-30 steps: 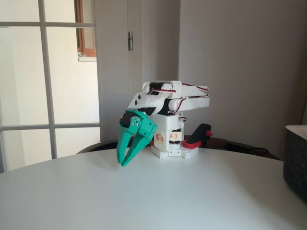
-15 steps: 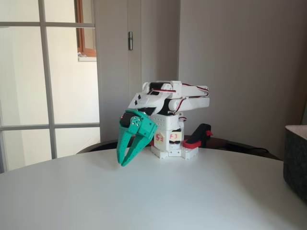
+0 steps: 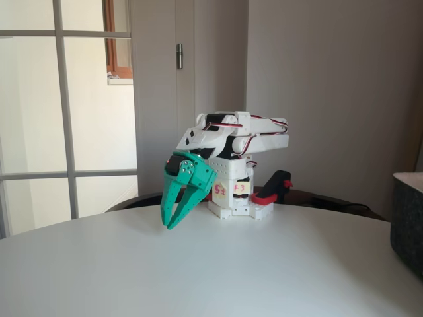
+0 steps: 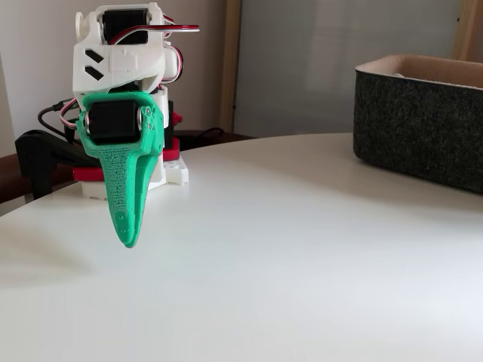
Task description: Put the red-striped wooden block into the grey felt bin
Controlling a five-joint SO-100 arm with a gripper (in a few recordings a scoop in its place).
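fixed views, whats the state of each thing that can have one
green two-finger pincer: slightly open, holding nothing, tips pointing down just above the table
white folded arm: tucked over its base
dark grey felt bin: upright, open-topped, contents not visible
round white table: bare around the pincer

My green gripper [image 4: 128,235] hangs tip-down at frame left, seen side-on, so I can't tell if jaws are apart or together. Tip sits just above the white counter [image 4: 302,256], w/ a soft shadow under it. Nothing visibly held. My white arm body [image 4: 121,49] is folded up behind, red and black wires looping on top; base sits at the counter's far left edge. Grey felt bin [image 4: 423,128] stands far right, well apart from gripper, pale rim up.
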